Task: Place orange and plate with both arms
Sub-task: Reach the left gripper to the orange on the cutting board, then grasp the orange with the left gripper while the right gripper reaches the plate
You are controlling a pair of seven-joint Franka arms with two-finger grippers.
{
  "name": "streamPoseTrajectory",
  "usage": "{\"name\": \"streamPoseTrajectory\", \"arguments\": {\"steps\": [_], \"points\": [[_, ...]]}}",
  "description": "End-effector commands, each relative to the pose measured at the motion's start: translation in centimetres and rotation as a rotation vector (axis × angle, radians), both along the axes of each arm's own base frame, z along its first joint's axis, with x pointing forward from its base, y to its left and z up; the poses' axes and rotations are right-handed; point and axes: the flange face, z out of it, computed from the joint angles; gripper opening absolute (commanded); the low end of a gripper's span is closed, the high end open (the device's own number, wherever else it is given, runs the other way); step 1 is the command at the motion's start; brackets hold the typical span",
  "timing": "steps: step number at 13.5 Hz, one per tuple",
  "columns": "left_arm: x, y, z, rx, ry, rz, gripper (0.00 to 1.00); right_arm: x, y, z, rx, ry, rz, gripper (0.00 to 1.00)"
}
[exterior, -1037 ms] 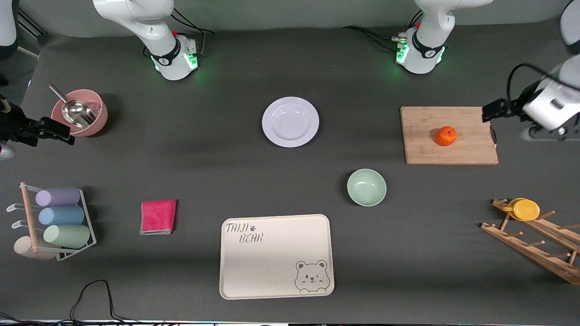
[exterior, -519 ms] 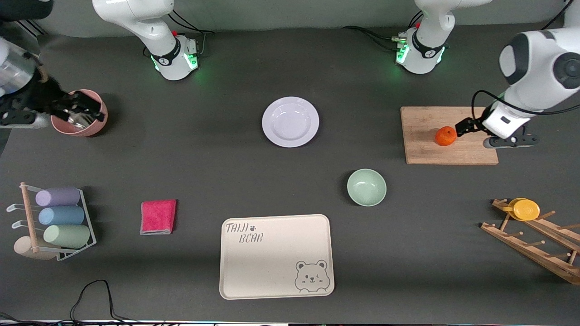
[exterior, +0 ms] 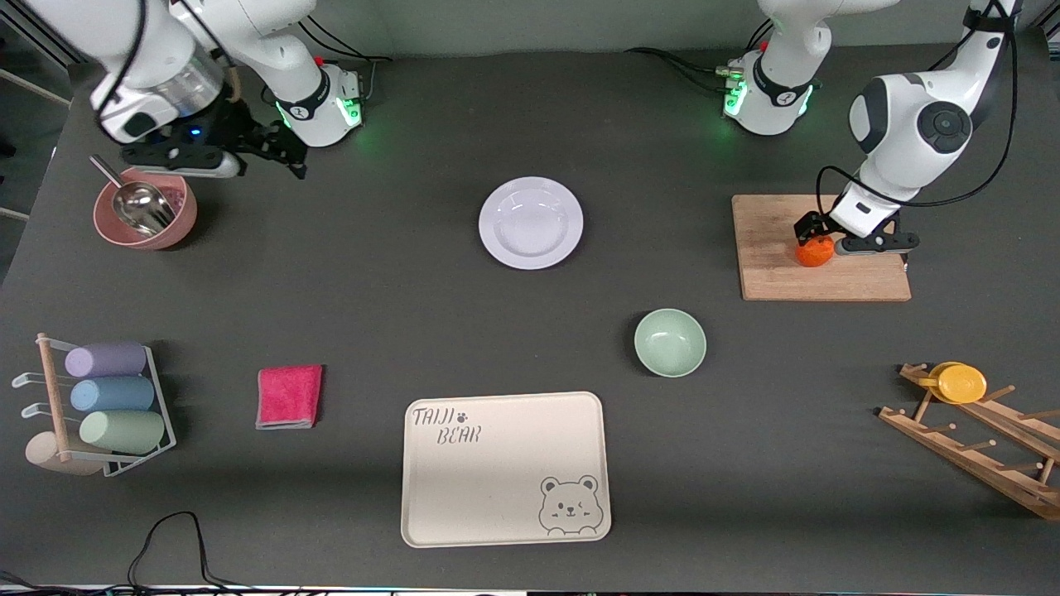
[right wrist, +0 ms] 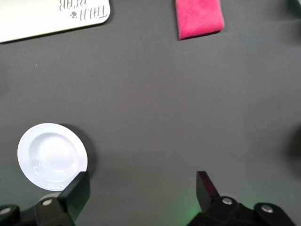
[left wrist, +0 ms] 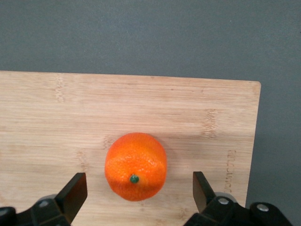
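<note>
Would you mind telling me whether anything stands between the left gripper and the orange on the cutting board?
Nothing visible does. The left gripper hangs open over the orange, one of its fingers on each side, on bare cutting board.

Dark grey table (exterior: pixel 397 298) carries: plate (exterior: pixel 531 223) centrally, green bowl (exterior: pixel 670 342) and cream tray (exterior: pixel 505 468) nearer the front camera, cutting board (exterior: pixel 822 247) toward the left arm's end, pink bowl (exterior: pixel 146 207), red cloth (exterior: pixel 289 396), cup rack (exterior: pixel 95 406), wooden rack (exterior: pixel 977 430).

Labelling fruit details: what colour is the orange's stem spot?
Green, a small dot on the orange, clearest in the left wrist view.
</note>
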Motion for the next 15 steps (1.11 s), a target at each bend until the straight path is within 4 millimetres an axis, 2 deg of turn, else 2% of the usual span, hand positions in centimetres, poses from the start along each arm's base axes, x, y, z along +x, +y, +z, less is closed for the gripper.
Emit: {"name": "streamPoseTrajectory", "arguments": {"steps": [1, 3, 7, 10, 11, 15], "points": [[-0.6, 0.9, -1.3, 0.001, -0.003, -0.001, 1.0, -2.6, 1.7, -1.3, -0.004, -0.01, 0.004, 1.0], [-0.7, 0.9, -2.2, 0.0, 0.001, -0.004, 1.0, -2.9, 2.0, -1.8, 0.001, -0.002, 0.022, 1.0], [-1.1, 1.2, -3.9, -0.002, 0.016, 0.006, 1.0, -3.6, 2.7, -3.7, 0.159, 0.074, 0.081, 1.0], [-1.3, 1.3, -4.5, -0.003, 0.024, 0.006, 0.99, -3.9, 2.6, -7.1, 0.322, 0.098, 0.161, 1.0], [-1.3, 1.2, -4.5, -0.003, 0.026, 0.005, 0.92, -4.0, 2.7, -8.5, 0.377, 0.09, 0.172, 1.0], [-1.5, 1.2, -5.0, -0.005, 0.038, 0.006, 0.13, -4.8, 1.3, -16.5, 0.638, 0.052, 0.177, 1.0]]}}
